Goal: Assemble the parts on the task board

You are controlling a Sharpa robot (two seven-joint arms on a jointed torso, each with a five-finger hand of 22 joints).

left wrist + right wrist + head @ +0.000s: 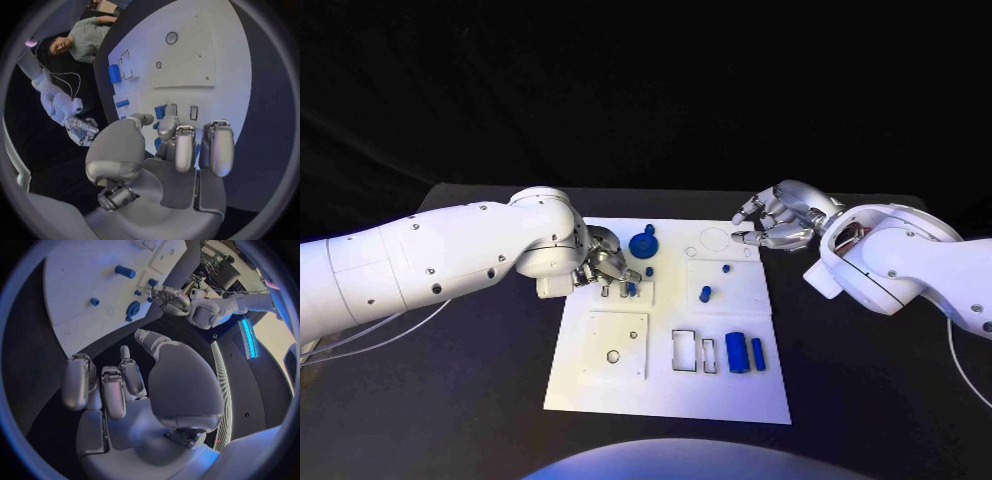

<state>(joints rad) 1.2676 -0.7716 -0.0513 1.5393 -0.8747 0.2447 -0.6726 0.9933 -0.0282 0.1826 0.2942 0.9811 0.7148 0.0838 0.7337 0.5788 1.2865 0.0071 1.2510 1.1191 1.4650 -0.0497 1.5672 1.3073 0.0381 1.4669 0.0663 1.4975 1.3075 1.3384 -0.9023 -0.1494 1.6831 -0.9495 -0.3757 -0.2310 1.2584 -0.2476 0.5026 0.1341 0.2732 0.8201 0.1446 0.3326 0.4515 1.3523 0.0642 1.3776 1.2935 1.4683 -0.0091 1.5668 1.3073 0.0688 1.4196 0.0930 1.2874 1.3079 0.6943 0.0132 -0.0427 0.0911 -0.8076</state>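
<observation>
You have a white task board point(610, 395) on a black table point(444, 400), dotted with blue parts point(736, 353) toward the frame's middle and lower right; both hands are silver on white arms.

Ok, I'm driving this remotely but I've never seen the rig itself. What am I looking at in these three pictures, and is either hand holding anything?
You are seeing a two-armed robot at a black table. The square picture comes from a camera on its head, looking down. The two round pictures come from cameras at each wrist, behind that hand.

In the middle lies the white task board, with small blue parts on it: a round knob, pegs and blocks by rectangular slots.

The left hand hovers over the board's left part, fingers curled over a small blue part; whether it grips it is unclear. The right hand hovers at the board's far right corner, its fingers curled in with nothing in them.
</observation>
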